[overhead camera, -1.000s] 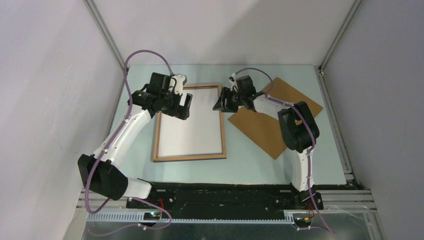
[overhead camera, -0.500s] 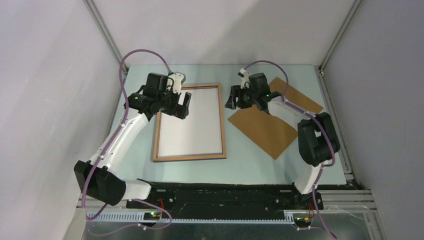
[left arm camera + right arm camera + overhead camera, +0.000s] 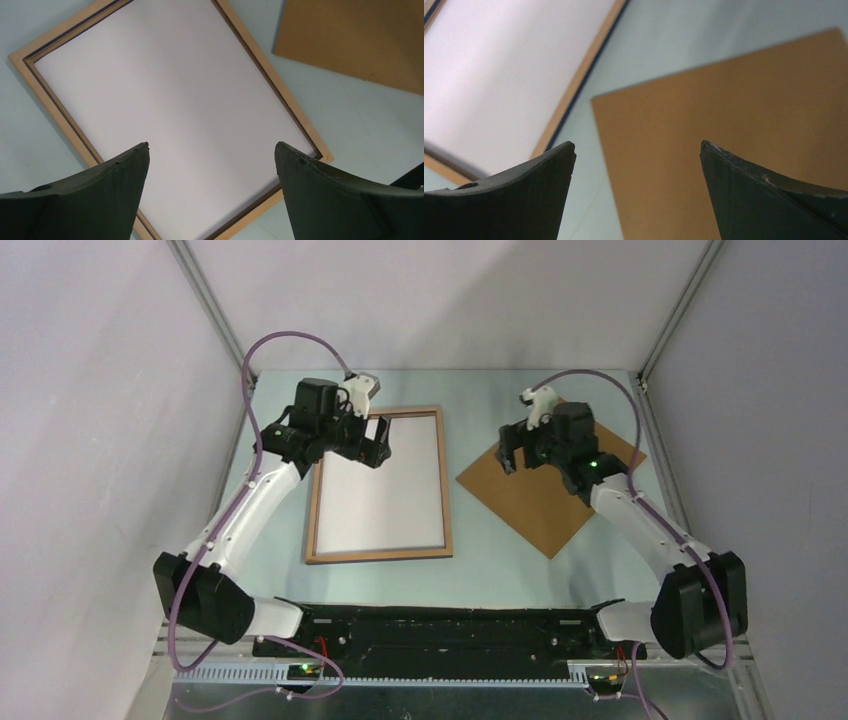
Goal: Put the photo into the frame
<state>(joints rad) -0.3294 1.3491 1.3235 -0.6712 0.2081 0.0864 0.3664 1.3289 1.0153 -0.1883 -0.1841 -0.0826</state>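
1. The photo (image 3: 385, 485) lies white side up inside the frame (image 3: 378, 556), filling the opening. A thin dark line of rebate shows around it in the left wrist view.
2. The frame rests flat on the table (image 3: 520, 580), left of centre and wood-brown face up. Its long axis runs from the near edge toward the far wall, leaning very slightly.
3. The left gripper (image 3: 372, 452) hangs above the frame's far-left part, so the photo stretches away from it toward the near edge and to the right. Its jaws are spread wide and hold nothing.
4. The right gripper (image 3: 512, 455) is apart from the frame, off its right rail. It is over the left corner of the backing board (image 3: 540, 500), with jaws likewise wide apart and empty.
5. The board lies just to the right of the frame without touching it. It is turned cornerwise, its edges well off the frame's long axis.
6. Judgement: the photo looks seated, so the left arm is the nearer one for pressing or checking it. Should the board go on top, the right arm is placed for that, and the board would need turning to match the frame's axis.
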